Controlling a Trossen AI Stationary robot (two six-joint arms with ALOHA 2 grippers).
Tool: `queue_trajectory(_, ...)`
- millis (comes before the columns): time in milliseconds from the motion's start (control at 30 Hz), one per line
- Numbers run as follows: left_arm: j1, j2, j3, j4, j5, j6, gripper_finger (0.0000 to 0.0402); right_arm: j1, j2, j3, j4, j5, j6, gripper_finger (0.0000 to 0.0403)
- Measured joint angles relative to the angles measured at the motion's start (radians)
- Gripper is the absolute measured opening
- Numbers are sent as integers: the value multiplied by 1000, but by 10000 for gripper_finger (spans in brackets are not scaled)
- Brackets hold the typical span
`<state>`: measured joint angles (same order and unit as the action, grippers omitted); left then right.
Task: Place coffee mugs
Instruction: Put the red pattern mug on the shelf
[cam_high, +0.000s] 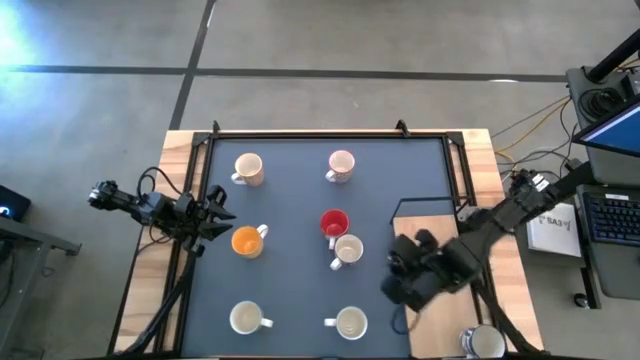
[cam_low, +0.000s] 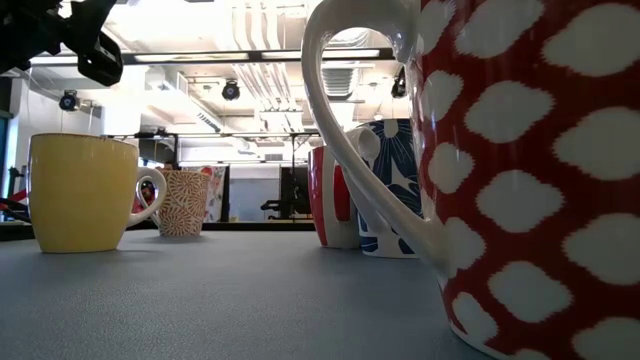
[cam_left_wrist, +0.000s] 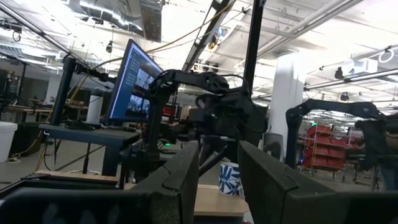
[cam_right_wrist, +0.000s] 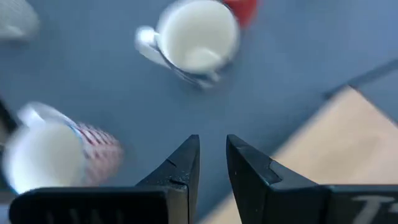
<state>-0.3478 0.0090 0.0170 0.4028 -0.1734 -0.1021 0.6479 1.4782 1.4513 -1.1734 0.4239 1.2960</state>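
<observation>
- Low view: a red mug with white spots fills the near right; beyond it stand a yellow mug, a patterned mug and a blue-flowered mug.
- High view: seven mugs sit on the mat; the orange mug lies well below the left gripper.
- Left wrist view: its fingers stand slightly parted, empty.
- Right wrist view: the right gripper hangs narrowly parted, empty, over the mat near a white mug.

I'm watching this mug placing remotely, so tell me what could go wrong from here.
The right tool hangs slightly open and empty well above the white mug with the blue pattern, which nearly touches the red ceramic mug; a careless descent might knock both. The left tool sits still well above the orange mug and is not about to bump it.
</observation>
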Motion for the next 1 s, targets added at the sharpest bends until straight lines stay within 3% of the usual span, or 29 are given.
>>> queue_trajectory(300, 0, 0, 0, 0, 0, 0, 95, -90, 89, 0, 363, -115, -136, 89)
queue_trajectory(633, 0, 0, 0, 0, 0, 0, 95, -107, 212, 0, 440, -401, 46, 125)
queue_trajectory(1000, 0, 0, 0, 0, 0, 0, 95, -107, 270, -1, 553, -406, 115, 116)
